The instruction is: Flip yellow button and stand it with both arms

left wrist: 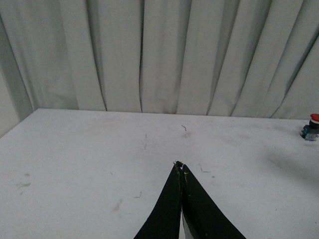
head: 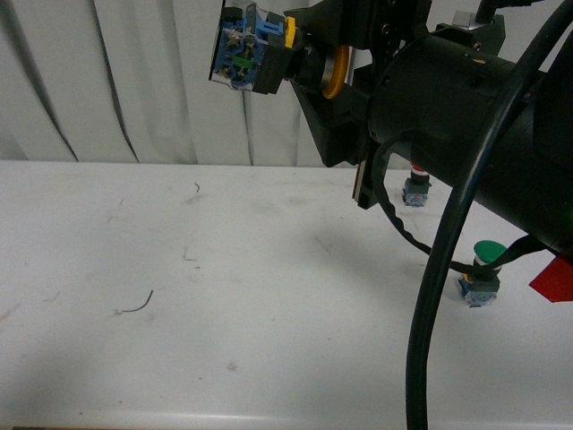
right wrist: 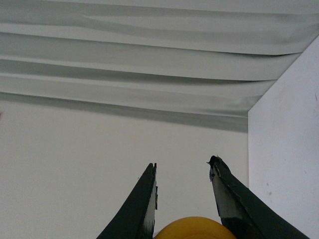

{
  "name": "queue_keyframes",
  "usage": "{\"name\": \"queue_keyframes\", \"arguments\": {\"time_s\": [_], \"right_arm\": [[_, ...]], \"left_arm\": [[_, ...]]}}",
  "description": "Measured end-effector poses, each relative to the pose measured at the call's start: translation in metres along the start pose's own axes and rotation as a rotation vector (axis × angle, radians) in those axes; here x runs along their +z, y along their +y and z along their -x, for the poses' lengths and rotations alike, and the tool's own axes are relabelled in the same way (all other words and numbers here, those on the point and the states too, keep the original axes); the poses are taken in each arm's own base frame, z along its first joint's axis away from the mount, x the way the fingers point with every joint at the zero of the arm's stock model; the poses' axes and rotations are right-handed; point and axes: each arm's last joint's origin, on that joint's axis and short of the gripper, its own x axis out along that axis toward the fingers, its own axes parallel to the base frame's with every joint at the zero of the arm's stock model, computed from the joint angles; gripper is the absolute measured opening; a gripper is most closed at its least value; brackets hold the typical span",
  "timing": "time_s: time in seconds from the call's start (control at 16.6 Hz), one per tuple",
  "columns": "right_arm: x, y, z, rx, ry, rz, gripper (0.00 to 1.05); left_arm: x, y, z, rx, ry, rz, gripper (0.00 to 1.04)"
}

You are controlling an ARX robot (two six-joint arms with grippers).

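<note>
Front view: my right gripper [head: 303, 63] clamps the yellow button [head: 260, 54] by its cap, long axis level, contact block jutting past my fingertips, my left gripper [left wrist: 180, 165] pinched together, empty.

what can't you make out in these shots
- Front view: the right arm hides the top of the red button; a cable crosses the green button.
- Right wrist view: the bottom edge cuts off the yellow button, hiding where the right gripper touches it.
- Left wrist view: the right edge cuts the red button.
- Front view: the left gripper is out of frame.
</note>
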Motion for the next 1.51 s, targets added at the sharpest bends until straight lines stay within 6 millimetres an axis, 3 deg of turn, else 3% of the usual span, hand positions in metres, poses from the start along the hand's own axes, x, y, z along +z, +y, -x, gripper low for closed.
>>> {"name": "queue_keyframes", "arguments": {"time_s": [0.18,0.48,0.66,0.84,1.09,1.45,1.51], "right_arm": [[0.000,0.000,0.000,-0.001,-0.002,0.000,0.32],[0.003,-0.002,0.003,-0.011,-0.020,0.031,0.32],[0.023,0.007,0.015,-0.021,-0.130,0.233,0.32],[0.053,0.051,0.027,-0.020,-0.408,0.676,0.32],[0.061,0.045,0.026,-0.215,-0.465,0.889,0.32],[0.073,0.036,0.029,-0.441,-0.528,1.164,0.32],[0.094,0.033,0.033,-0.628,-0.585,1.362,0.32]], "left_arm": [[-0.003,0.000,0.011,0.000,0.008,0.000,0.02],[-0.003,0.000,0.011,0.000,0.010,0.000,0.06],[-0.003,0.000,0.011,0.000,0.010,0.000,0.40],[-0.003,0.000,0.011,0.000,0.010,0.000,0.79],[-0.003,0.000,0.011,-0.001,0.010,0.000,0.99],[-0.003,0.000,0.011,0.000,0.010,-0.002,0.98],[-0.003,0.000,0.011,-0.001,0.010,-0.002,0.98]]}}
